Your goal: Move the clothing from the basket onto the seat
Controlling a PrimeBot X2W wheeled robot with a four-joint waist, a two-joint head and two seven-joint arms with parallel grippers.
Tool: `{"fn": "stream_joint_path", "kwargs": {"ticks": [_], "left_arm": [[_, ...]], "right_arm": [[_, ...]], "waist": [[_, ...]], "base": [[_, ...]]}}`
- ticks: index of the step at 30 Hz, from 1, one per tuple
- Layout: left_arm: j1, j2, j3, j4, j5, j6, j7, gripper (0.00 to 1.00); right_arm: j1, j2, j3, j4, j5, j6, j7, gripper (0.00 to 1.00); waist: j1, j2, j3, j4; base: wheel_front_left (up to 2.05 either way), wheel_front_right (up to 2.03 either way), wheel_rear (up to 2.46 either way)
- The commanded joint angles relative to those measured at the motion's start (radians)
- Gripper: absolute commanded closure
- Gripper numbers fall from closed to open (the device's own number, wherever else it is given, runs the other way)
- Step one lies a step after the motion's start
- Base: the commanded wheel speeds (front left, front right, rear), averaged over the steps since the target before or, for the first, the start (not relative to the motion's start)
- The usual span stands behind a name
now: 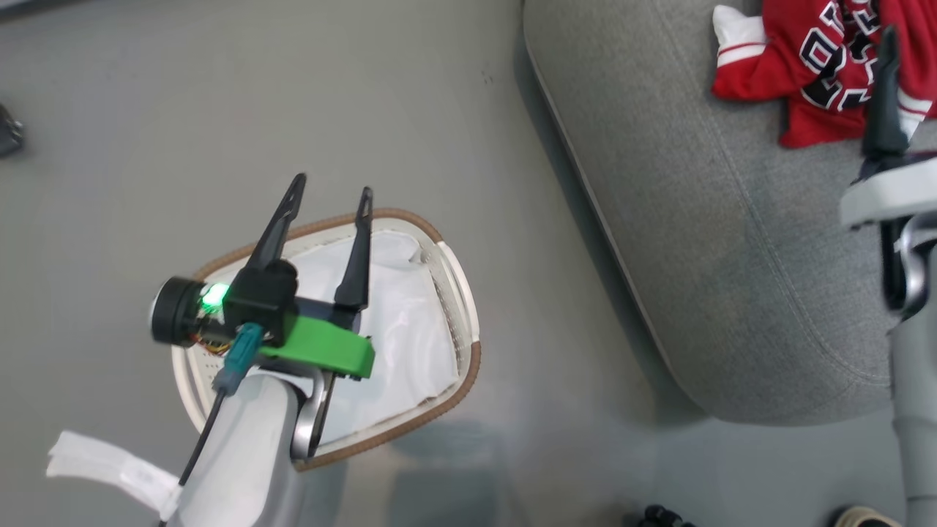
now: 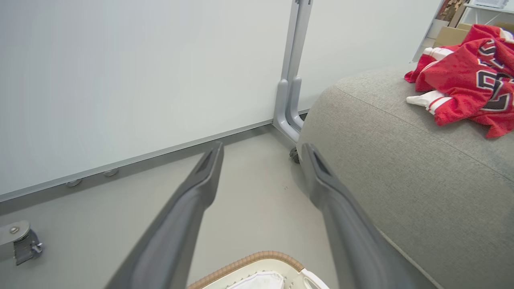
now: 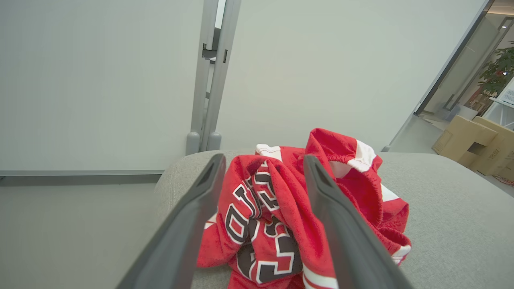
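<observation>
The red clothing (image 1: 812, 73) lies bunched on the light-grey seat (image 1: 695, 219) at the top right. In the right wrist view the lettered jersey (image 3: 273, 224) sits in front and the shorts (image 3: 353, 176) with an elastic waist behind it. My right gripper (image 3: 264, 158) is open, its fingers pointing level toward the pile and still short of it. The oval basket (image 1: 468, 380) stands on the floor at the lower left, holding a white liner sheet (image 1: 410, 337). My left gripper (image 1: 332, 186) hovers open over the basket's far rim with nothing in it.
A pale partition panel on a metal leg (image 2: 291, 92) stands beyond the seat (image 2: 401, 180). A caster (image 2: 20, 241) sits on the floor at the left. Cardboard boxes (image 3: 474, 140) are stacked far right. Grey floor separates the basket (image 2: 257, 257) from the seat.
</observation>
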Motion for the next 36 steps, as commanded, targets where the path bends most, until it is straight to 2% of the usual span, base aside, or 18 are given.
{"fn": "stream_joint_path", "kwargs": {"ticks": [1,9,14,23,31,36], "left_arm": [[0.032,-0.003,0.020,0.000,-0.003,0.014,0.000,0.00],[0.171,-0.007,0.151,-0.013,0.015,0.066,0.000,0.00],[0.236,-0.010,0.207,-0.018,0.021,0.065,0.000,0.00],[0.306,-0.014,0.281,0.019,0.033,0.070,0.000,0.00],[0.378,-0.018,0.317,0.015,-0.003,0.010,0.000,0.00],[0.418,-0.019,0.325,0.009,-0.013,-0.010,0.001,0.00]], "right_arm": [[0.043,0.012,0.012,-0.012,0.016,-0.001,0.000,0.00],[0.189,0.066,0.143,-0.068,0.024,-0.001,0.000,0.00],[0.255,0.098,0.189,-0.047,0.030,-0.001,0.000,0.00],[0.345,0.145,0.244,-0.027,0.042,-0.001,0.000,0.00],[0.439,0.158,0.249,-0.032,0.059,-0.001,0.000,0.00],[0.469,0.160,0.253,-0.036,0.060,-0.001,0.000,0.00]], "waist": [[-0.0001,0.0000,-0.099,0.044],[-0.0001,0.0000,-0.222,0.148],[-0.0001,0.0000,-0.279,0.197],[-0.0001,0.0000,-0.337,0.231],[-0.0001,0.0000,-0.385,0.244],[-0.0001,0.0000,-0.400,0.256]], "base": [[0.00,0.00,0.00],[0.00,0.00,0.00],[0.00,0.00,0.00],[0.00,0.00,0.00],[0.00,0.00,0.00],[0.00,0.00,0.00]]}}
